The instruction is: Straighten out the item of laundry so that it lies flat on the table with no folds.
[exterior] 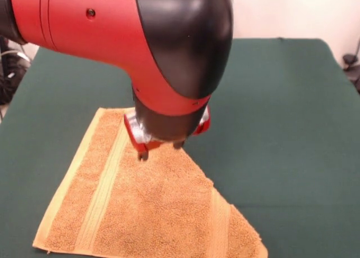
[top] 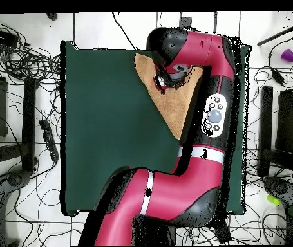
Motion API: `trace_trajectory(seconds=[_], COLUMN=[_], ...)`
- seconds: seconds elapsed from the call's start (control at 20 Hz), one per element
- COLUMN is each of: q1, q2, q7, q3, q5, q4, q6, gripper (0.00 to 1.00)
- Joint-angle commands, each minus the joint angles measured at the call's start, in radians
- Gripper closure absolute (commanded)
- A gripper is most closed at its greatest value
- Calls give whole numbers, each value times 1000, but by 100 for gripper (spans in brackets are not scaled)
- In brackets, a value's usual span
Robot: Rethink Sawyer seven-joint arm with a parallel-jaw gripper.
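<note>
The item of laundry, an orange-yellow towel (exterior: 140, 213), lies on the green table (exterior: 281, 129) near its front edge. It shows as a rough triangle: its right side runs diagonally, so part of it seems folded over. My gripper (exterior: 160, 150) hangs over the towel's upper tip, open, its two dark fingertips (exterior: 142, 155) well above the cloth, with nothing between them. In the overhead view the towel (top: 174, 106) is a triangle partly under the arm, and the gripper (top: 160, 80) is over its upper part.
The arm's big red and black body (exterior: 169, 44) hides the towel's far corner. Bare green table (top: 110, 128) spreads wide to one side of the towel. Cables and stands lie on the floor around the table.
</note>
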Motion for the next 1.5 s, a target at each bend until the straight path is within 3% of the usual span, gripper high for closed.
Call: trace_trajectory(seconds=[0.05,0.4,0.8,1.5], q1=[4,-40,-33,-6], q2=[17,106,138,193], q7=[-211,30,146,117], q3=[90,233,285,315], q5=[-5,173,296,373], q4=[287,270,236,217], q6=[-261,-172,-39,-78], gripper=[0,0,0,0])
